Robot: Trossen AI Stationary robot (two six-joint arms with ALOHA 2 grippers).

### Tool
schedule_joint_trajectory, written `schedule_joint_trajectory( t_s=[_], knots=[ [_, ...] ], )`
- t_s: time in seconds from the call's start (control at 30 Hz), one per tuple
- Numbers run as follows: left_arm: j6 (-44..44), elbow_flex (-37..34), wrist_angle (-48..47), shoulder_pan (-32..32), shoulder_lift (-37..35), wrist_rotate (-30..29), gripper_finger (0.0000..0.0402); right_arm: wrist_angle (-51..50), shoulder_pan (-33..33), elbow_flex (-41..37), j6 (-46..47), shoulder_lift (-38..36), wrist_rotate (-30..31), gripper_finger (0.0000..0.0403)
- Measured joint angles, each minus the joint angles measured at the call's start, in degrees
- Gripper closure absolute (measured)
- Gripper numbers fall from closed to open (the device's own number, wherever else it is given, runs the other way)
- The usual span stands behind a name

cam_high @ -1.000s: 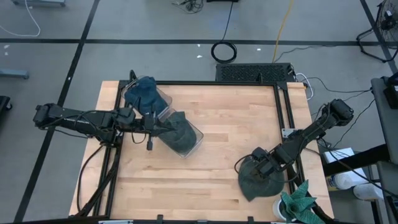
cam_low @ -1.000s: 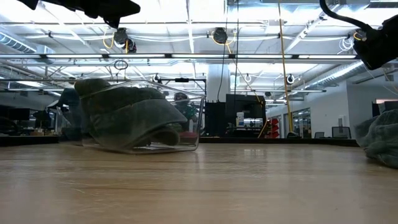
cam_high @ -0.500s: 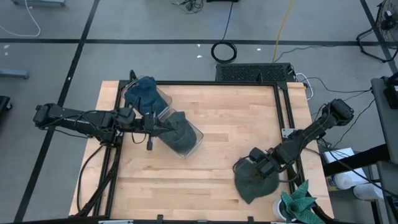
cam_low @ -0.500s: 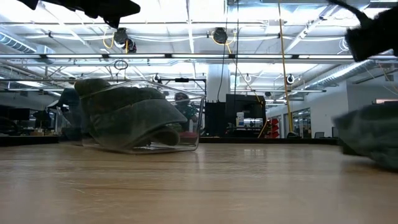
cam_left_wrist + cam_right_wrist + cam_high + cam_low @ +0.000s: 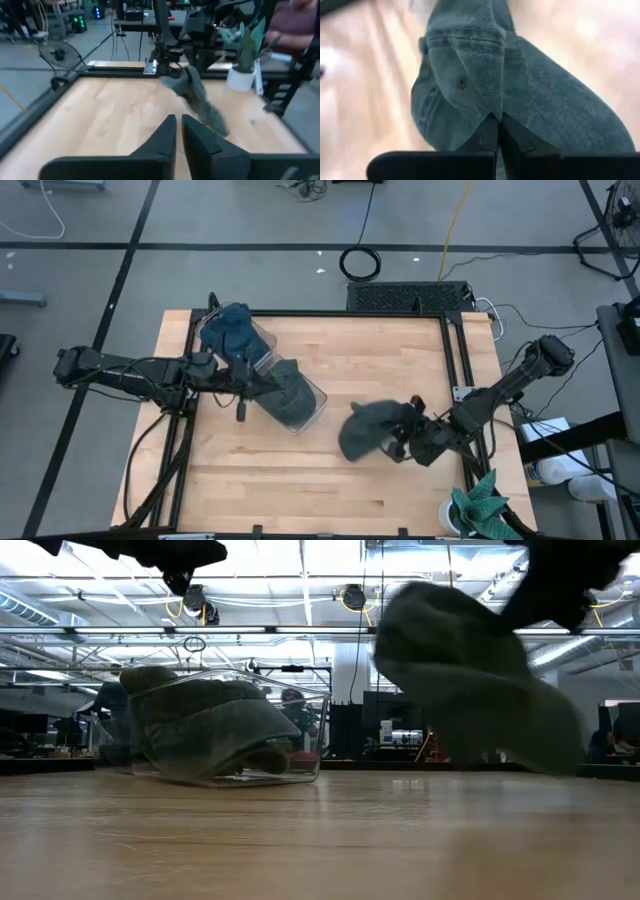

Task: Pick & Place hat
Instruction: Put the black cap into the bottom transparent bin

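Note:
A dark green hat (image 5: 368, 430) is up in the air right of the table's middle, with my right gripper (image 5: 402, 442) shut on it; the low view shows the hat (image 5: 470, 670) well above the wood. A clear container (image 5: 300, 402) stands upright at the left with another green hat (image 5: 215, 730) inside, and a blue hat (image 5: 230, 328) sits at its far end. My left gripper (image 5: 176, 131) hovers above the container, shut, pointing level toward the table's right side, with nothing between its fingers. My right gripper pinches a fold of the hat's cloth (image 5: 492, 107) between its two fingers, close to a seam and the eyelets. The fingers come slanting down from the table's right side. The hat is lifted clear of the table and hangs out beyond and below the fingers.
A potted plant in a white pot (image 5: 478, 508) stands at the near right corner. Black frame rails (image 5: 455, 360) run along the table's right and far edges. Bare wood (image 5: 290, 480) spans the near half between the container and the plant.
My right gripper has risen from the near right of the table, turned its wrist, and swung toward the table's middle. The green hat, which lay flat on the wood there, has come up with it and now hangs clear, farther left.

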Motion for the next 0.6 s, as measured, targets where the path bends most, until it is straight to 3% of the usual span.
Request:
schedule_joint_trajectory(
  t_s=[0.23, 0.43, 0.6],
  knots=[
    [-8.55, 0.07, 5.73, 0.0, 2.28, 0.49, 0.0259, 16.79, -6.28, 0.0, -19.74, 0.02, 10.97, 0.0403],
    [-9.04, 0.07, 11.73, -0.02, 8.07, 0.53, 0.0178, 36.73, -11.74, 0.0, -40.17, 0.02, 10.82, 0.0403],
    [-9.05, 0.07, 15.58, 0.0, 11.72, 0.53, 0.0145, 41.22, -14.47, 0.0, -44.75, 0.2, 10.73, 0.0403]
  ],
)
